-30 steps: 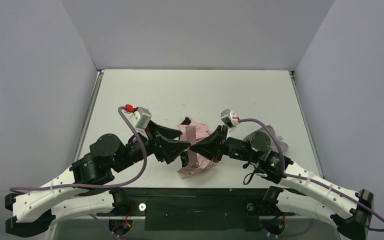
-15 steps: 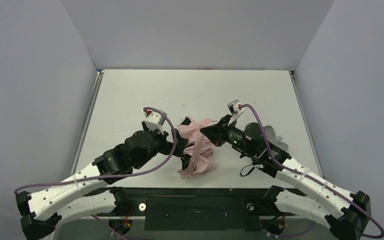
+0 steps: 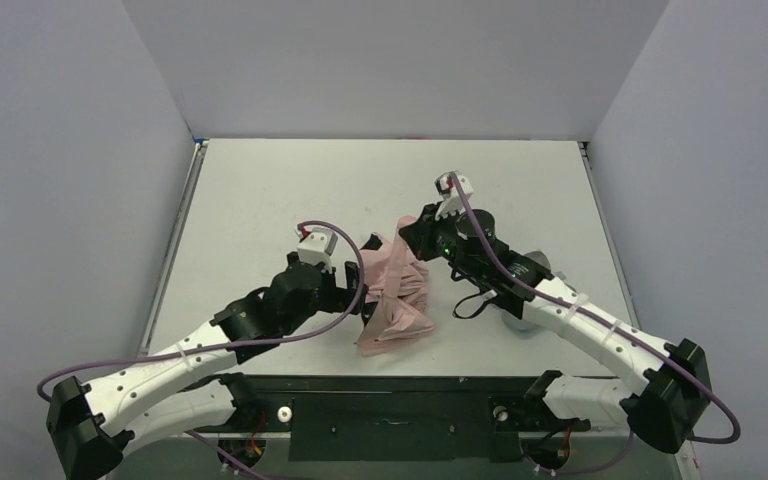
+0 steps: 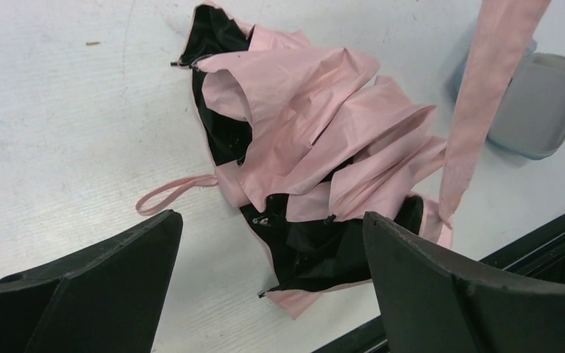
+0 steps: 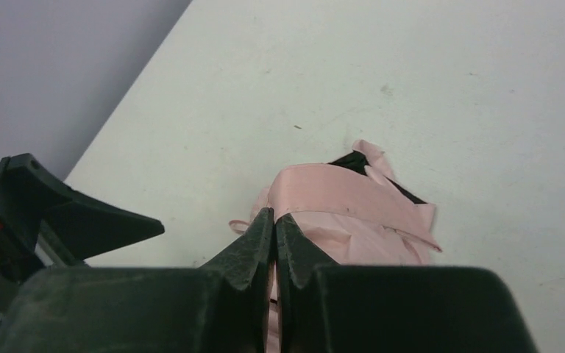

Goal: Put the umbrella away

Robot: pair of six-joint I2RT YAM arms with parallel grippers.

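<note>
The umbrella lies crumpled near the table's front edge, with pale pink fabric and black folds. It also shows in the left wrist view and the right wrist view. Its loop strap lies on the table to its left. My left gripper is open and empty, with its jaws wide apart over the umbrella's near end. My right gripper is shut on the umbrella's long pink closure strap and holds it pulled up from the fabric.
A light blue case lies open to the right of the umbrella and is partly hidden under my right arm in the top view. The table's front edge runs just below the umbrella. Grey walls stand on three sides.
My right gripper has moved from the umbrella's middle to its far side, carrying the strap with it. My left arm has come down and its gripper now tilts down over the umbrella.
</note>
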